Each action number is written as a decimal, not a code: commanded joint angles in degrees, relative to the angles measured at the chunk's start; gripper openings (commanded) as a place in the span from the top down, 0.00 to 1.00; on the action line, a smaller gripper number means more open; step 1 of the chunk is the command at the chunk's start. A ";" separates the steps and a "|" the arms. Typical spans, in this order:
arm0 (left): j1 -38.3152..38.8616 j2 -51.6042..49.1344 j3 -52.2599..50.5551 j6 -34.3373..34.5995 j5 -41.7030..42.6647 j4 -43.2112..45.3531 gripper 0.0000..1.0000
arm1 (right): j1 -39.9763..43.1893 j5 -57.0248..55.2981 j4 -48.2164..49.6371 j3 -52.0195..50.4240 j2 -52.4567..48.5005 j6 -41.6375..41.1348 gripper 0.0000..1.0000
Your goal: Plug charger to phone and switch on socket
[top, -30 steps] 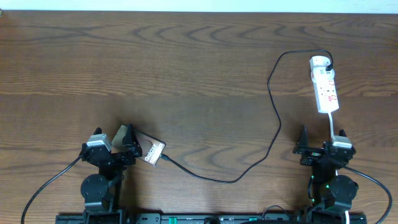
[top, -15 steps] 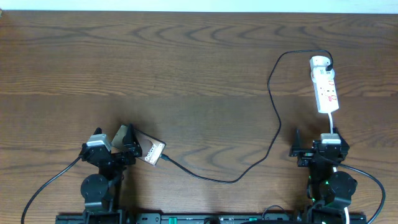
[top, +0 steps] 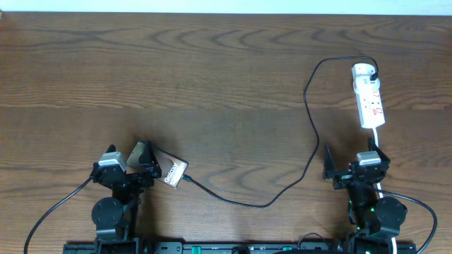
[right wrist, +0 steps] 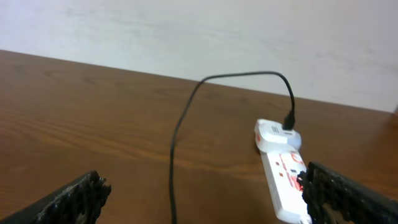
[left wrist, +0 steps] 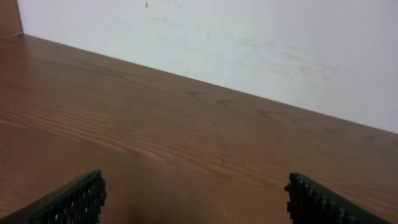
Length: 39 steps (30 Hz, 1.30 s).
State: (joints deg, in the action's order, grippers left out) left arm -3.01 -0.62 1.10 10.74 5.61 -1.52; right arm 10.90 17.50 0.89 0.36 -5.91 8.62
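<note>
The phone [top: 171, 172], a dark slab with white lettering, lies on the table well below the right finger of my left gripper [top: 129, 155], which is open and empty. The charger [top: 311, 123], a thin black cable, runs from the phone's right edge, curves across the table and ends in the far end of the socket [top: 369, 94], a white strip with red markings. My right gripper [top: 355, 162] is open and empty, below the socket. In the right wrist view the socket [right wrist: 283, 168] and the charger [right wrist: 175, 149] lie ahead of the open jaws [right wrist: 211, 199]. The left wrist view shows the open jaws [left wrist: 196, 199] over bare wood.
A white cord [top: 376, 140] runs from the socket's near end down past the right arm. A pale wall [right wrist: 186, 31] stands behind the table's far edge. Both arm bases sit at the front edge of the table [top: 212, 85].
My right gripper has turned and shifted a little to the left. The left arm, the phone, the charger and the socket have not moved.
</note>
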 commanded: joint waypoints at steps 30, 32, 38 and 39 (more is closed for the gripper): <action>-0.35 0.39 -0.85 0.52 0.39 -2.21 0.08 | -0.48 -8.57 -4.46 -0.04 -0.02 0.87 0.01; -0.35 0.39 -0.85 0.52 0.39 -2.21 0.08 | -0.50 -8.57 -4.42 -0.04 0.50 0.87 0.01; -0.35 0.39 -0.85 0.52 0.39 -2.21 0.08 | -4.11 -8.57 -4.44 -0.04 0.72 0.87 0.01; -0.35 0.39 -0.85 0.52 0.39 -2.21 0.08 | -5.27 -8.57 -4.44 -0.04 1.05 0.87 0.01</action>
State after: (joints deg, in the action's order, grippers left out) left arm -3.01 -0.62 1.10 10.74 5.61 -1.52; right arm 8.78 9.06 -3.25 0.36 -5.87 8.67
